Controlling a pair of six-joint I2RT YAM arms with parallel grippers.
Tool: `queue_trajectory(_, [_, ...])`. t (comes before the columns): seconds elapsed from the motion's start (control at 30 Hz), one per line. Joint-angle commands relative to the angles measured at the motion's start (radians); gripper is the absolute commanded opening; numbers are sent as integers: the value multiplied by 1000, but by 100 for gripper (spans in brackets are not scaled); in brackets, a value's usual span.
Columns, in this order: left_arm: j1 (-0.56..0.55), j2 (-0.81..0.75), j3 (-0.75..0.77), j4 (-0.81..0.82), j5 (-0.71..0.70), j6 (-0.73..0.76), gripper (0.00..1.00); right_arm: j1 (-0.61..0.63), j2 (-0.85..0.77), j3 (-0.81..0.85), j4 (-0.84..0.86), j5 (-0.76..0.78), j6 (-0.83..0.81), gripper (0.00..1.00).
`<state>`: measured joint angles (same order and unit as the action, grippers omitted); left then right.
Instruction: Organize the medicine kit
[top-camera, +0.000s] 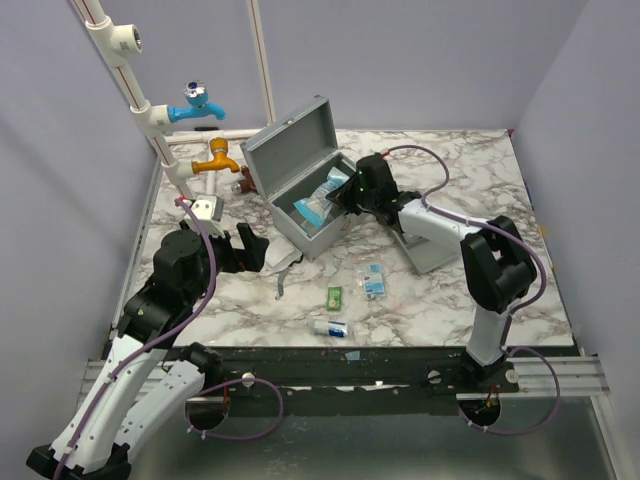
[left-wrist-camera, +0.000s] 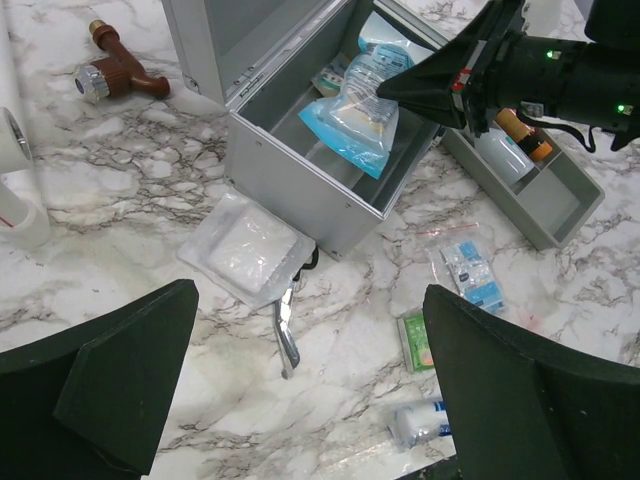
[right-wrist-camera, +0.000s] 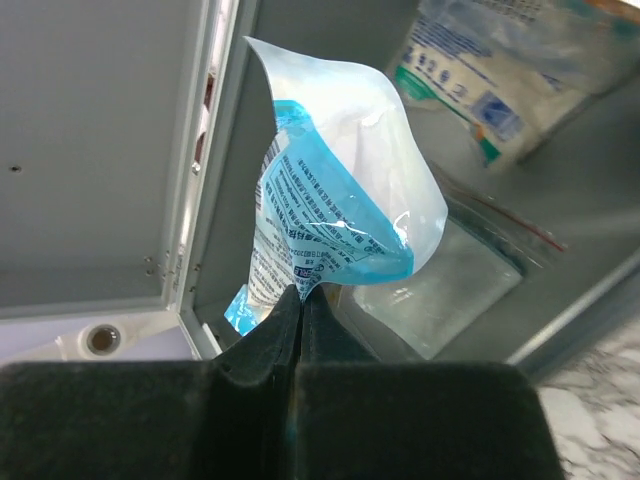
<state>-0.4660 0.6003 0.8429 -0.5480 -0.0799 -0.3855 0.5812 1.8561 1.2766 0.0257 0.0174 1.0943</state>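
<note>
The medicine kit (top-camera: 300, 170) stands open at the back centre, a grey metal box with its lid raised; its near wall (left-wrist-camera: 300, 175) shows in the left wrist view. My right gripper (right-wrist-camera: 300, 295) is shut on the bottom edge of a blue-and-white packet (right-wrist-camera: 340, 220) and holds it over the box's inside. From above, that gripper (top-camera: 340, 200) reaches in over the box's right rim. The kit's grey tray (left-wrist-camera: 540, 200) lies on the table to the right of the box with small bottles in it. My left gripper (left-wrist-camera: 310, 290) hangs open above the table, left of the box, holding nothing.
A white gauze pack (left-wrist-camera: 245, 250) and scissors (left-wrist-camera: 285, 335) lie in front of the box. A green packet (top-camera: 335, 297), a small blue packet (top-camera: 375, 282) and a white-blue roll (top-camera: 330, 327) lie nearer the front edge. Pipes with blue (top-camera: 195, 105) and orange (top-camera: 218, 155) taps stand at back left.
</note>
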Motion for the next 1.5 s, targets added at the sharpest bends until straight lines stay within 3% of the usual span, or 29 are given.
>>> queue_trajectory(0.0, [4,4,-5,14,25,5,99,-3,70,92,37,-39,13,1])
queue_trajectory(0.2, [4,14,-5,16,29,5,99,-3,151,177,-10,-21,6,1])
queue_trajectory(0.4, [4,14,-5,16,28,5,98,-4,184,192,-23,-21,8,8])
queue_trajectory(0.47, [4,15,-5,16,30,5,99,-4,189,192,-23,-21,7,17])
queue_trajectory(0.57, [4,15,-5,17,31,5,99,-4,176,190,-22,-21,-10,24])
queue_trajectory(0.73, [3,18,-5,18,29,5,99,-5,120,175,-23,-21,-67,39])
queue_trajectory(0.93, [3,24,-5,17,20,8,98,-4,1,123,-23,-22,-170,44])
queue_trajectory(1.27, [3,52,-2,11,-3,5,98,-4,-204,-71,-64,-157,-395,52])
queue_trajectory(1.47, [3,65,-4,10,-8,9,99,-3,-307,-142,-178,-213,-508,60])
